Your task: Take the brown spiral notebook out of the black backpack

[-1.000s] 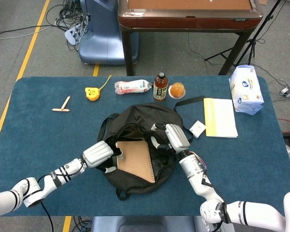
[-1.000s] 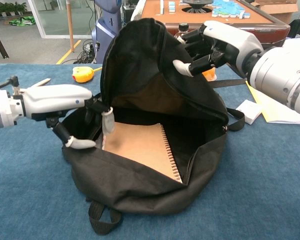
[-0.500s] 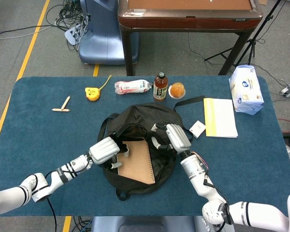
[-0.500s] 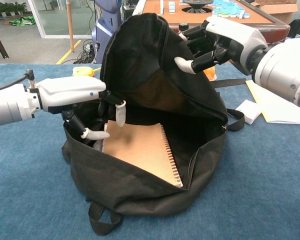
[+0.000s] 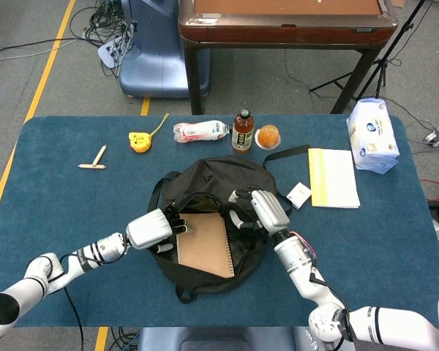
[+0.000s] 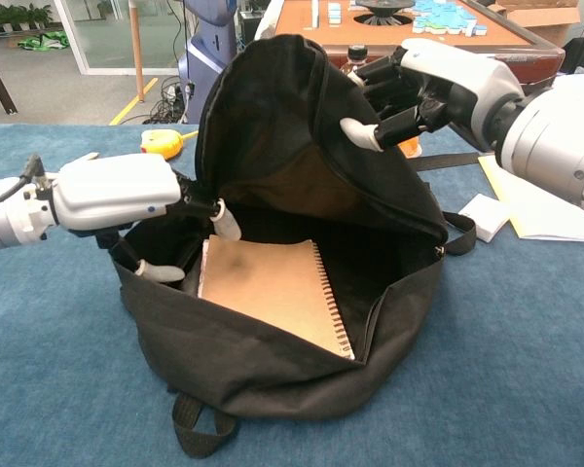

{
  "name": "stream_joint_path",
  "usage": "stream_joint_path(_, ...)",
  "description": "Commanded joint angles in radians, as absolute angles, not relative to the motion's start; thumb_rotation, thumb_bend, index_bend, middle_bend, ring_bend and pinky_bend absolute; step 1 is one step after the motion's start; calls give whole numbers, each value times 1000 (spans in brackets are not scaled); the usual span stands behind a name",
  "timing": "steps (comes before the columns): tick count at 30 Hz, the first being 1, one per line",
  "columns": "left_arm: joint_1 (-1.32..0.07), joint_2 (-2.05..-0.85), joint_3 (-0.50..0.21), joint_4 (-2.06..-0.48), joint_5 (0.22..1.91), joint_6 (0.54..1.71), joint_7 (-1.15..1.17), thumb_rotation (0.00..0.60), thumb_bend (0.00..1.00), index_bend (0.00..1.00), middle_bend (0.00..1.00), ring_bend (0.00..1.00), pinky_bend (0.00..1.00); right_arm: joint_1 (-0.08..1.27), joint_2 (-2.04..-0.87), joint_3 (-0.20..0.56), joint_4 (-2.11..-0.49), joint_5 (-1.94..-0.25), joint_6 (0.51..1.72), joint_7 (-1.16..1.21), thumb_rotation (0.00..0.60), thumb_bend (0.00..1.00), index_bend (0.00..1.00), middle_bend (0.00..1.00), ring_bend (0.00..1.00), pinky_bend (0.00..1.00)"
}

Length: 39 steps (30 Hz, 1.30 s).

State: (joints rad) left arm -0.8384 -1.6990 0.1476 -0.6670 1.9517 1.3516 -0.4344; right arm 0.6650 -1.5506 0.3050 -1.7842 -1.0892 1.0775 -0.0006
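Observation:
The black backpack [image 5: 205,183] [image 6: 273,117] lies in the middle of the blue table with its mouth held wide. My right hand [image 5: 262,208] [image 6: 430,80] grips the upper flap and lifts it. Inside, flat on the lower wall, lies the brown spiral notebook [image 5: 205,245] [image 6: 270,282], its wire spine on the right. My left hand [image 5: 152,229] [image 6: 117,191] reaches into the mouth from the left with its fingers [image 6: 225,220] spread over the notebook's far left corner. The thumb sits at the bag's left rim, and I see no grip on the notebook.
Behind the bag stand a brown bottle [image 5: 242,131], an orange-filled cup [image 5: 268,136], a wrapped pack [image 5: 200,131] and a yellow tape measure [image 5: 139,139]. To the right lie a yellow notepad [image 5: 334,177], a small white box [image 5: 299,194] and a tissue pack [image 5: 372,136].
My left hand pushed deeper into the bag, then drew back a little to the left. The notebook has stayed put, and my right hand keeps the flap up.

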Motion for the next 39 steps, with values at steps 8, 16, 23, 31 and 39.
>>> stream_joint_path(8,-796,-1794,173,-528,1929,1388,-432,600,167,0,0,55,237,664,-1547,302,-1789,-1086,1076,-4,600,521,602,491,343,230)
stream_joint_path(16,-792,-1859,193,-446,1922,1388,-441,600,167,0,0,54,235,664,-1547,301,-1789,-1084,1075,-3,600,521,602,491,343,231)
stream_joint_path(23,-791,-1897,211,-381,1916,1371,-445,600,167,0,0,54,228,662,-1544,297,-1785,-1082,1074,-2,600,521,602,491,343,230)
stream_joint_path(31,-786,-1931,205,-374,1883,1359,-502,600,165,0,0,54,221,662,-1546,299,-1773,-1077,1071,0,600,521,602,491,343,231)
stream_joint_path(39,-797,-1961,200,-367,1862,1340,-530,600,165,6,0,54,217,665,-1550,300,-1765,-1071,1068,-2,600,520,602,490,343,230)
